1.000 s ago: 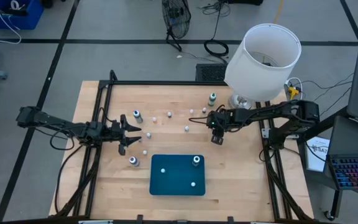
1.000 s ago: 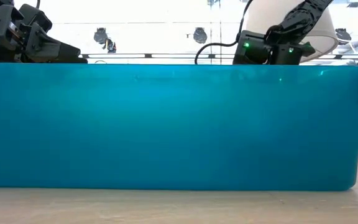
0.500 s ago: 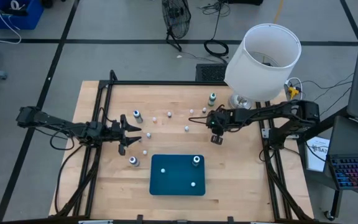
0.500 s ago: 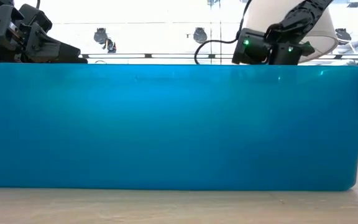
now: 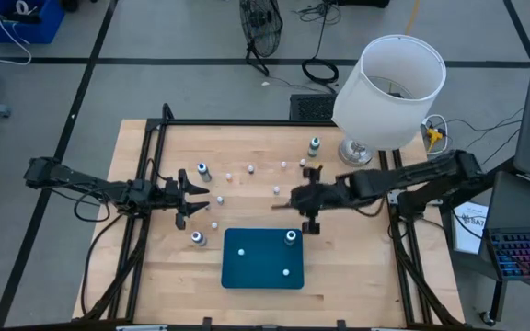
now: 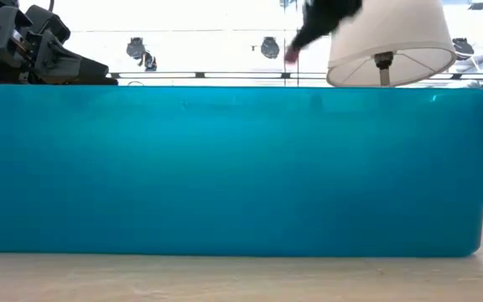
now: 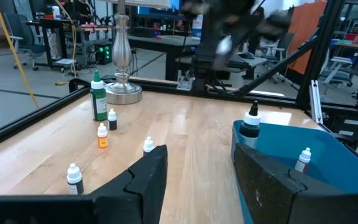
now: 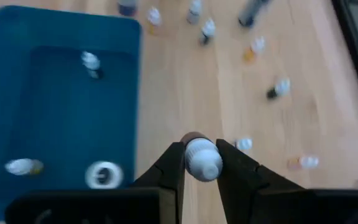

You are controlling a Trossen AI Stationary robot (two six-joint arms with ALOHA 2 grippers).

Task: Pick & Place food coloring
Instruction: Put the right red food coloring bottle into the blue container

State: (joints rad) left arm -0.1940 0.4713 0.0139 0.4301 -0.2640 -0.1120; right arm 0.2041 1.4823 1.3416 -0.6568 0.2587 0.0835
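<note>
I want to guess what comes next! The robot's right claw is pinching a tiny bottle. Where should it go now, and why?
Probably a little farther over the blue tray, then let go. The right gripper is shut on a white-capped food coloring bottle, and it hangs just beside the tray's edge, where three bottles already sit.

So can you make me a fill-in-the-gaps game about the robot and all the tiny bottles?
1. The right gripper is shut on a small ____.
2. The tray the bottles go in is coloured ____.
3. The number of bottles already standing in the tray is ____.
4. The left gripper holds nothing, and its fingers are ____.

Missing words: bottle; blue; three; open
</note>
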